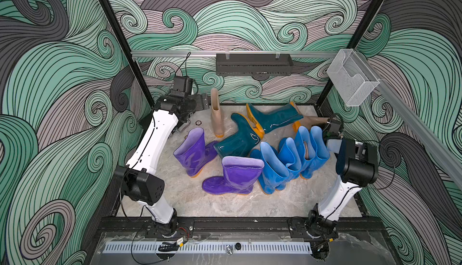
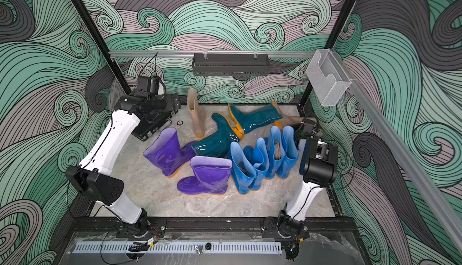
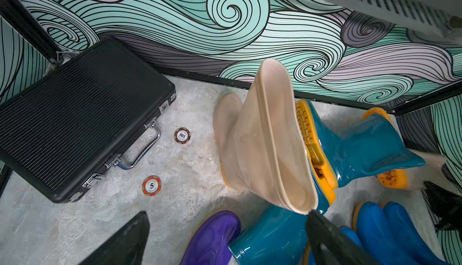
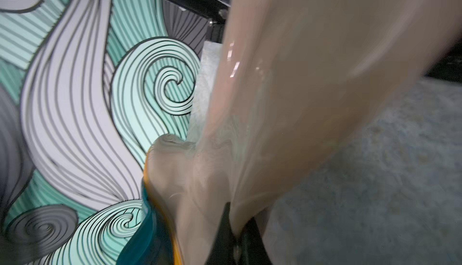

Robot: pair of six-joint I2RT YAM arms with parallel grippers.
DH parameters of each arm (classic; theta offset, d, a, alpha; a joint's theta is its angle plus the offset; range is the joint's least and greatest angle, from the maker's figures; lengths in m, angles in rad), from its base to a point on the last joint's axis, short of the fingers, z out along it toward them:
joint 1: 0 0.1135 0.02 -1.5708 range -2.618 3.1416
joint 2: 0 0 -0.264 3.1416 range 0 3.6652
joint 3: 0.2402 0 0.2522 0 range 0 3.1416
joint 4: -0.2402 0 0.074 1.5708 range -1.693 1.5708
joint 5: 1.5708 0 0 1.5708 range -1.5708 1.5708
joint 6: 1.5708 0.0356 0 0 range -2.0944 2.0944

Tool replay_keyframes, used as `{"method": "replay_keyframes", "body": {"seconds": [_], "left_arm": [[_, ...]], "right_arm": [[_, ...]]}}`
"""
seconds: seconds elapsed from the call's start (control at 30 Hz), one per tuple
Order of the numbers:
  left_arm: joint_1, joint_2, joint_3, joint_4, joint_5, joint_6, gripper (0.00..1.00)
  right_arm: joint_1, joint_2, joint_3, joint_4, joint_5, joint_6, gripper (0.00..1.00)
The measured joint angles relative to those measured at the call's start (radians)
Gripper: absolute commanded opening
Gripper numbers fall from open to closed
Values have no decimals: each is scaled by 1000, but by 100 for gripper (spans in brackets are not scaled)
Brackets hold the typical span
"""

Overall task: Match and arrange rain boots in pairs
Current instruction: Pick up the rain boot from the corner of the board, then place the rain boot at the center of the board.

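The rain boots crowd the middle of the table. Two purple boots (image 1: 193, 151) (image 1: 235, 173) stand at front left, and several blue boots (image 1: 292, 158) stand in a row to their right. Two dark teal boots (image 1: 240, 138) (image 1: 275, 117) lie on their sides behind them. One beige boot (image 1: 215, 112) stands upright at the back. My left gripper (image 3: 225, 238) is open beside it, and the fingertips are short of its top rim. A second beige boot (image 1: 312, 120) lies at back right, with my right gripper (image 4: 237, 231) shut on its shaft edge.
A flat black case (image 3: 82, 116) lies at back left under my left arm, with two poker chips (image 3: 182, 135) (image 3: 151, 185) beside it. A black shelf (image 1: 253, 64) and a clear box (image 1: 352, 76) hang on the rails. The back wall is close behind the boots.
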Motion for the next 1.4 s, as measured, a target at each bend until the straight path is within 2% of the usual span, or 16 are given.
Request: {"method": "replay_keyframes", "body": {"seconds": [0.2,0.4,0.67,0.93,1.07,1.27,1.4], "left_arm": [[0,-28,-24,36,7,19,99],[0,-58,-60,63,24,43,99],[0,-44,-33,45,86,78,99],[-2,82,72,30,216,122,99],[-3,154,108,10,249,137,98],[-3,288,244,-35,273,149,98],[-3,381,368,-81,253,148,91]], "right_arm": [[132,-309,-53,-92,114,-192,0],[212,-428,56,-251,136,-410,0],[341,-418,315,-446,126,-716,0],[588,-359,512,-493,114,-955,0],[691,-287,579,-517,130,-1020,0],[829,-170,639,-538,249,-1083,0],[892,-93,692,-568,349,-1102,0]]}}
